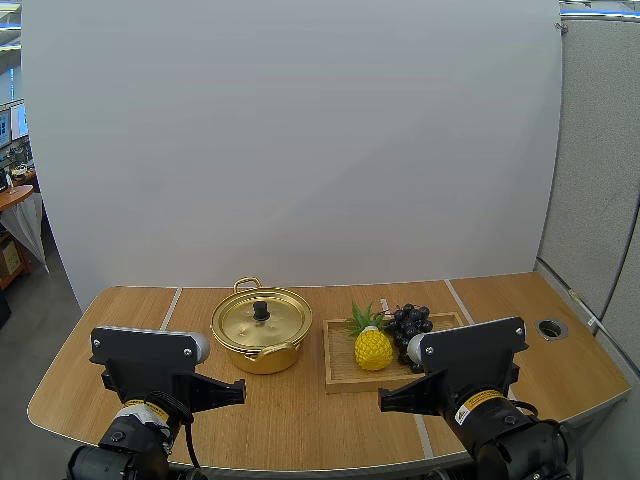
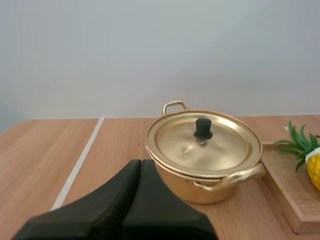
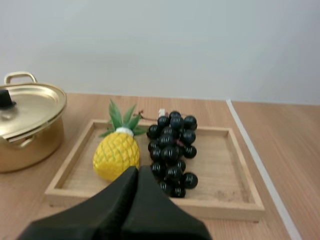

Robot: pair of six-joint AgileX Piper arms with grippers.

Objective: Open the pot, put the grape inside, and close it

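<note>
Right now my left claw [image 2: 140, 162] is closed on nothing. Its two matte black fingers lie together as one dark wedge, tip aimed at the pot [image 2: 197, 189] just ahead of it. The pot is shiny gold metal, round and shallow, with a thin loop handle on either side. Its lid [image 2: 220, 150] is still on: a smooth, slightly domed gold disc with a small black knob [image 2: 202, 128] standing at its centre. My right claw [image 3: 137, 170] is closed and empty too, the same black wedge, hanging just short of the near rim of the wooden tray [image 3: 227, 209].

The tray is a low square of pale, plain-grained wood, and it sits on the bench [image 2: 35, 150] just beside the pot. In it lies the bunch of grapes [image 3: 173, 150], a tight cluster of glossy, near-black round berries with a thin brown stem at its far end. The bunch is on the half of the tray away from the pot. Next to it, on the pot's side, is a yellow pineapple [image 3: 116, 156] with a bumpy skin and spiky green leaves. The bench top is warm wood grain, crossed by a pale stripe [image 2: 80, 162].
</note>
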